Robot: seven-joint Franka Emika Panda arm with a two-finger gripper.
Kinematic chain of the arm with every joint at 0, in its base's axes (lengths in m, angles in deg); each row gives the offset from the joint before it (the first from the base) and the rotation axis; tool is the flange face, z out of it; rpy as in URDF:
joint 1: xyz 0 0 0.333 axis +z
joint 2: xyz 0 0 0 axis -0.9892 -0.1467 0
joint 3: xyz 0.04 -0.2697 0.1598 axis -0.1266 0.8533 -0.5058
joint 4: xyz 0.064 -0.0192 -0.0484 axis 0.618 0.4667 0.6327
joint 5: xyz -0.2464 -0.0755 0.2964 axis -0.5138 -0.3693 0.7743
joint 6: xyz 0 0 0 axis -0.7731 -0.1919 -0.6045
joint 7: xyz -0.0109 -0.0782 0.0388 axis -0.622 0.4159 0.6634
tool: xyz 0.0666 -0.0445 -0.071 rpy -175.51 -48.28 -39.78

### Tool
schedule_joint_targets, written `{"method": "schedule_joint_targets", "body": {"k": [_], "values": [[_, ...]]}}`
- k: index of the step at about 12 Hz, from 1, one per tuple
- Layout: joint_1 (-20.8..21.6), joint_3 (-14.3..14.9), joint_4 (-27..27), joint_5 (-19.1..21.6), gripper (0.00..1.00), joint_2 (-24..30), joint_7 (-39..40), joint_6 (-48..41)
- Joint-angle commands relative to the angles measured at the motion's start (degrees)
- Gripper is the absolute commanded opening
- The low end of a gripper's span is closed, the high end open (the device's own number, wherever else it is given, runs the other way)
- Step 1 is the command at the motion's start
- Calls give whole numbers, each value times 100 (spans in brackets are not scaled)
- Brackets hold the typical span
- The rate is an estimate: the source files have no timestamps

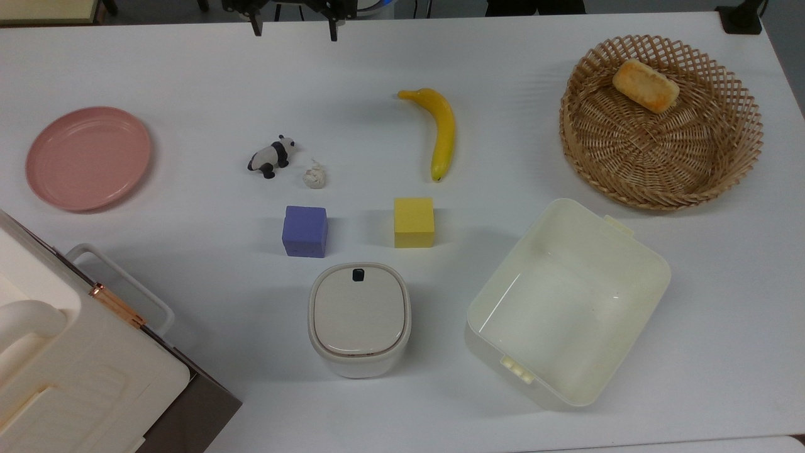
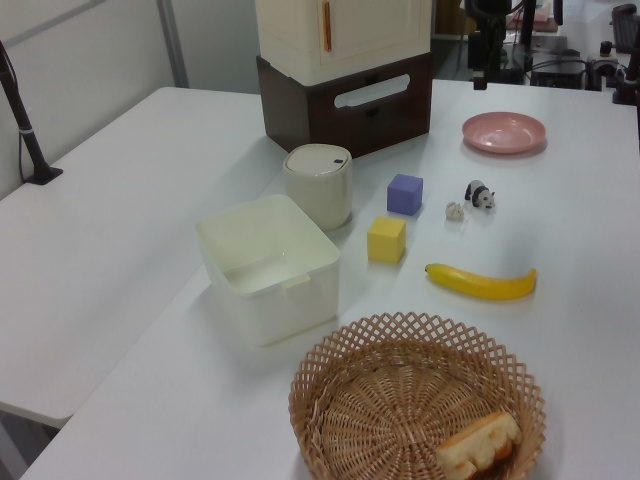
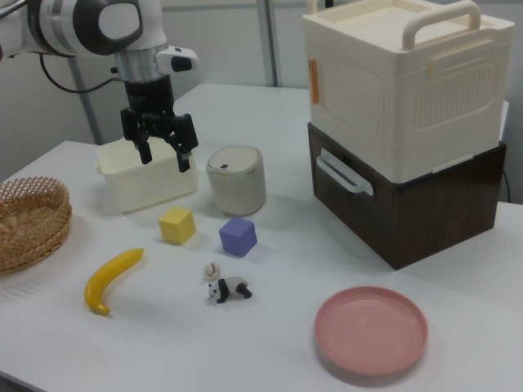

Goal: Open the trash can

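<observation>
The trash can [image 1: 359, 319] looks like smooth matt plastic, its lid a duller beige. The tub [image 1: 568, 301] is glossier plastic, catching light inside. The basket [image 1: 660, 119] is rough woven wicker. The plate [image 1: 88, 157] appears satin-smooth. The banana [image 1: 442, 131] shines slightly. The cubes [image 1: 305, 231] seem matt, perhaps foam. The table [image 1: 188, 75] is smooth and white.

The top view looks straight down on the white table [image 1: 188, 69], the black two-finger gripper [image 1: 294, 25] at its upper edge; the left view faces it from the woven wicker basket [image 2: 330, 400] end; the right view sits nearer, beside the gripper [image 3: 163, 153]; all share the tabletop.
</observation>
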Motion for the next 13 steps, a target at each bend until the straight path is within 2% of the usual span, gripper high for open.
{"method": "schedule_joint_targets", "body": {"k": [1, 10, 11, 13], "values": [[116, -44, 29, -16, 100, 97, -11, -37], [257, -44, -139, -34, 100, 97, -3, 305], [257, -44, -139, -43, 90, 88, -3, 332], [257, -44, -139, -60, 61, 79, 50, 332]]}}
